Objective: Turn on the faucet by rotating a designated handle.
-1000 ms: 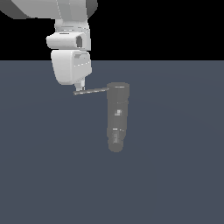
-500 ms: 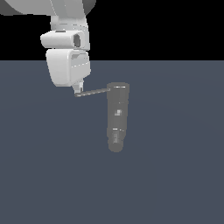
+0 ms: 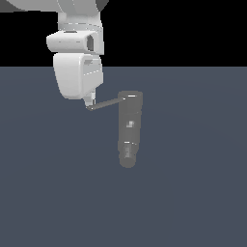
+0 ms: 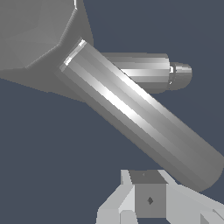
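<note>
The faucet (image 3: 129,130) is a dull grey stubby cylinder lying on the dark floor, its rounded end toward the bottom of the exterior view. The handle (image 3: 105,103) is a thin grey rod sticking out from the cylinder's top toward the exterior view's left. My gripper (image 3: 89,102) hangs under the white hand, right at the rod's free tip, and looks shut and empty. In the wrist view the handle (image 4: 140,116) runs diagonally just beyond my fingertips (image 4: 148,199), with the faucet (image 4: 144,72) behind it. I cannot tell whether the fingers touch the rod.
The white arm (image 3: 77,72) stands above the handle's tip at the exterior view's upper left. A flat dark blue-grey floor (image 3: 193,193) surrounds the faucet. The background above the floor is black.
The white hand has shifted slightly sideways and come a little lower toward the handle's tip. The handle has turned a little, and the faucet looks unmoved.
</note>
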Tool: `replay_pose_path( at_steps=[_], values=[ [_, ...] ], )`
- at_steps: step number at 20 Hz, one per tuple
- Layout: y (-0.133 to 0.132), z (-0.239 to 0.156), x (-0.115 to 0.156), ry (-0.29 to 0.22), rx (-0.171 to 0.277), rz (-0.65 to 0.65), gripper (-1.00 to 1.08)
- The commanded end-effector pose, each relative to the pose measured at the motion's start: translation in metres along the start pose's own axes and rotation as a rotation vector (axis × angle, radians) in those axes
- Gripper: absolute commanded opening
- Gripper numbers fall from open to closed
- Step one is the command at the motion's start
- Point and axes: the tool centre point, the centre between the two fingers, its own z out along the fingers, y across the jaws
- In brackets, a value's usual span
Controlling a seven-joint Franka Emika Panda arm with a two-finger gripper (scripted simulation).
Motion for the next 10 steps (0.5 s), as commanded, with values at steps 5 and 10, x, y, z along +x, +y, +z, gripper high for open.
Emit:
replay_pose_path(
  at_steps=[5,10],
  values=[
    [0.015,0.000,0.020,0.002,-0.002,0.010,-1.00],
    [0.027,0.000,0.032,0.002,-0.002,0.009,-1.00]
  ],
)
